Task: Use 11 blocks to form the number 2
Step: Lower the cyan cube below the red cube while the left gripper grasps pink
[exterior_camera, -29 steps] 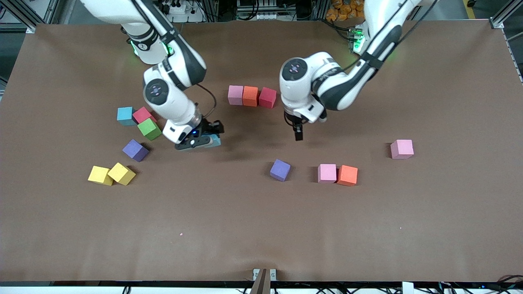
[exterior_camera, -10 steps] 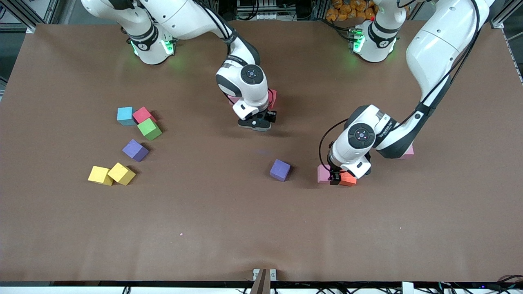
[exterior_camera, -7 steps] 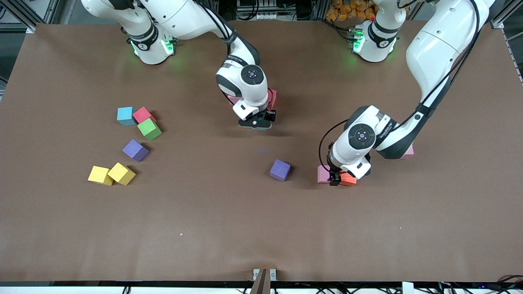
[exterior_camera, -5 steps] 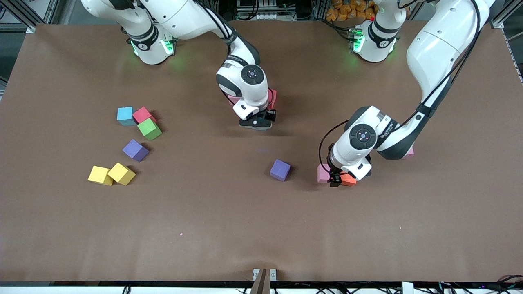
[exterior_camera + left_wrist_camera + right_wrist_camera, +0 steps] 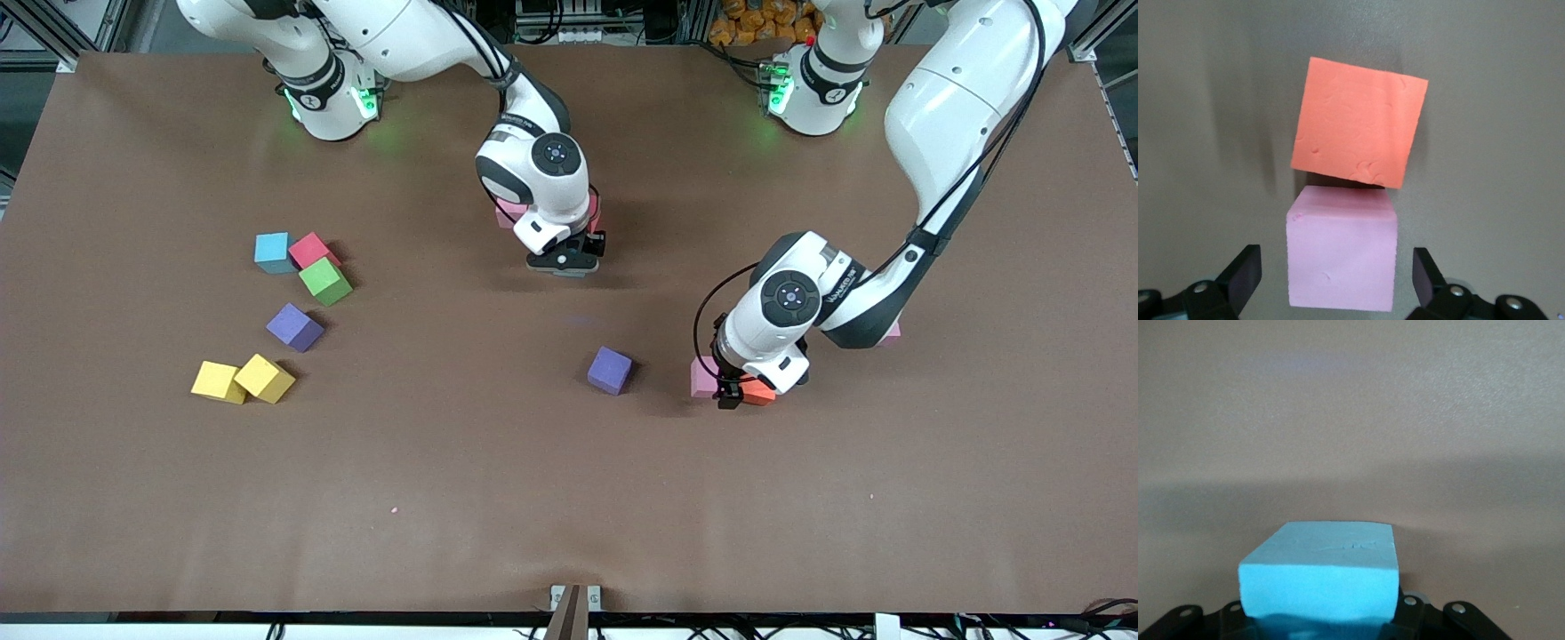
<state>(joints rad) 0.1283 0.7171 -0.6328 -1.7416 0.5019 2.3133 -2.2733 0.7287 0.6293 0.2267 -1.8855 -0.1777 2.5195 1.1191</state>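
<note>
Not much of the number 2 is built yet. Its top row has been started in the middle of the table, near the robots, but the right arm hides most of it; only a bit of a light pink foam cube and a sliver of a red foam cube peek out. I think that row runs side to side, from one arm's end of the table to the other, so the tall side of the 2 should run toward the front camera. The right pincer is over the spot just in front of that row, pinching a light blue foam cube held flat and level. The left pincer is spread wide around another light pink foam cube, which sits touching an orange foam cube toward the left arm's end. It has not squeezed yet. Most cubes are left to place: a purple foam cube, two yellow foam cubes and more.
</note>
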